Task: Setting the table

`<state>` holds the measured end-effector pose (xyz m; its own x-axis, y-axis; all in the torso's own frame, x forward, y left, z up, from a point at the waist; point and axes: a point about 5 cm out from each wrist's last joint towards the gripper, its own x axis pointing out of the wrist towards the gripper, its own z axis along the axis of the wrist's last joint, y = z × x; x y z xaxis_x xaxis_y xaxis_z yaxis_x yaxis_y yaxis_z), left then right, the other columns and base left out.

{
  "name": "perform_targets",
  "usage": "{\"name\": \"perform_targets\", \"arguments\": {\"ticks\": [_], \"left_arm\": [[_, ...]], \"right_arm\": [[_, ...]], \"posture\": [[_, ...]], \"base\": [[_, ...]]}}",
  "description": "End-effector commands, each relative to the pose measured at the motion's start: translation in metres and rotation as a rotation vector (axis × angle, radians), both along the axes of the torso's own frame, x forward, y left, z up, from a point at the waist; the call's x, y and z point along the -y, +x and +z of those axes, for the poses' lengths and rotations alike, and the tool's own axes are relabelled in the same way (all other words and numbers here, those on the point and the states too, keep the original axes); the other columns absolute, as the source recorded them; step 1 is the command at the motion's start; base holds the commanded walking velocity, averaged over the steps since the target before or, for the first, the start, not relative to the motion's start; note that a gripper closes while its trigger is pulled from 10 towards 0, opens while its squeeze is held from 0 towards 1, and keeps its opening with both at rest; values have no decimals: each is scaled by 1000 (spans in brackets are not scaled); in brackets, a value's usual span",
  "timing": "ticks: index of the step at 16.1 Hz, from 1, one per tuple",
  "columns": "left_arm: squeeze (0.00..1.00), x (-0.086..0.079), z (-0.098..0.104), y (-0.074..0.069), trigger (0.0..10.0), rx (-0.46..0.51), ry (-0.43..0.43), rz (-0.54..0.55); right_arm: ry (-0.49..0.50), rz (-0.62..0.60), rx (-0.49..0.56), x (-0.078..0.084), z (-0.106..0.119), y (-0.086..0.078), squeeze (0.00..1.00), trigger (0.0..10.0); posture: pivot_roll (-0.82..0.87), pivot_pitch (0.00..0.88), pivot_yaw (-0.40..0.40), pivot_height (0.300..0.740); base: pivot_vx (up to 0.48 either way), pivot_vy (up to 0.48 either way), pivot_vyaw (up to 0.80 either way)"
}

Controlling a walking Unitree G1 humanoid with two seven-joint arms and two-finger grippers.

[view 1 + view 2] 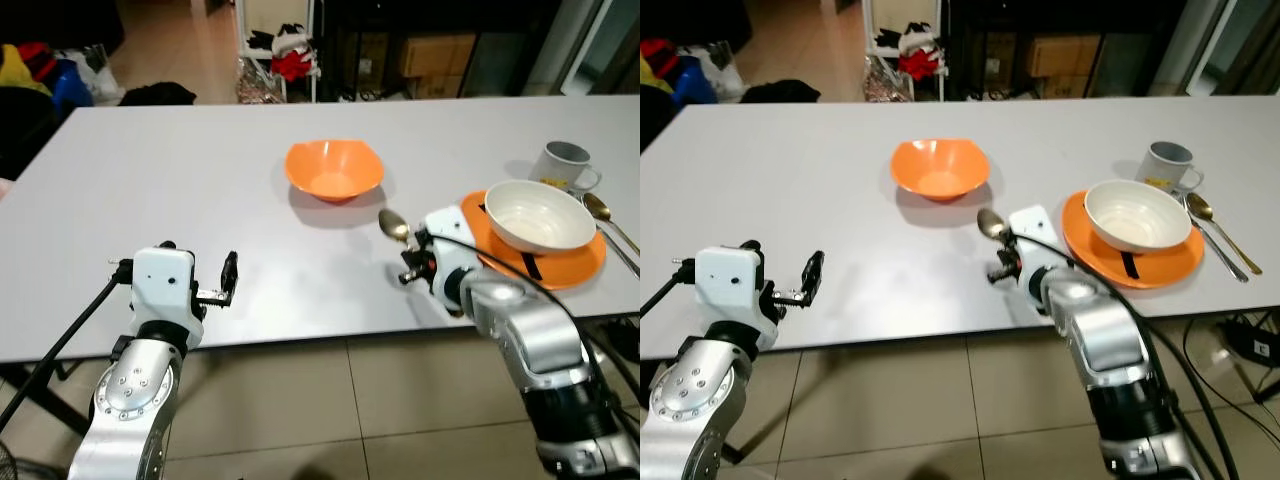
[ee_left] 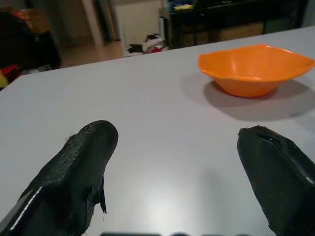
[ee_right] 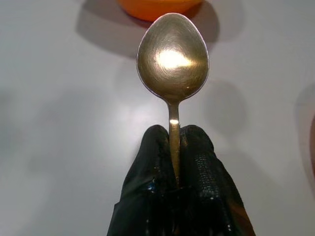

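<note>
From the left eye view, a big white table point(image 1: 200, 200) has an orange bowl point(image 1: 334, 170) near its middle. The right gripper point(image 1: 408, 248) is over the table, just in front of that bowl and beside an orange plate point(image 1: 575, 262). It holds a gold spoon point(image 1: 393, 224) with the round end pointing up toward the orange bowl. A white bowl point(image 1: 538, 215) sits on the orange plate. A grey mug point(image 1: 562, 166) stands behind the plate, and a second spoon point(image 1: 604, 218) lies on the table just right of the plate. The left gripper point(image 1: 226, 280) hangs over the near edge of the table, well apart from the dishes.

In the left wrist view, its two black fingers point(image 2: 78, 167) are spread wide with nothing between them. The orange bowl sits farther off on the table.

In the right wrist view, the two black fingers point(image 3: 197, 162) are squeezed tight on the spoon's handle. The spoon's shiny round end sticks out above the table, near the orange bowl's edge.
</note>
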<state>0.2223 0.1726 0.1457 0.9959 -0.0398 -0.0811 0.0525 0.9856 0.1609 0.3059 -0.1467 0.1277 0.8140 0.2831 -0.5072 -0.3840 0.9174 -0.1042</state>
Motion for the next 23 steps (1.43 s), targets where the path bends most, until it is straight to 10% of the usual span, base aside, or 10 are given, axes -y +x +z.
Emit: {"name": "perform_targets", "arguments": {"ticks": [1, 10, 23], "left_arm": [[0, 3, 2, -2, 10000, 9, -6, -38], [0, 30, 2, -2, 10000, -114, 53, -573], [0, 31, 5, -4, 10000, -180, 49, -714]], "right_arm": [[-6, 4, 15, 0, 3, 5, 0, 10000], [-61, -106, -18, 8, -11, 55, 0, 10000], [107, -151, -32, -13, -8, 80, 0, 10000]], "posture": [[-59, 0, 10, 740], [-41, 0, 24, 740], [-22, 41, 35, 740]], "base": [[0, 0, 0], [0, 0, 0], [0, 0, 0]]}}
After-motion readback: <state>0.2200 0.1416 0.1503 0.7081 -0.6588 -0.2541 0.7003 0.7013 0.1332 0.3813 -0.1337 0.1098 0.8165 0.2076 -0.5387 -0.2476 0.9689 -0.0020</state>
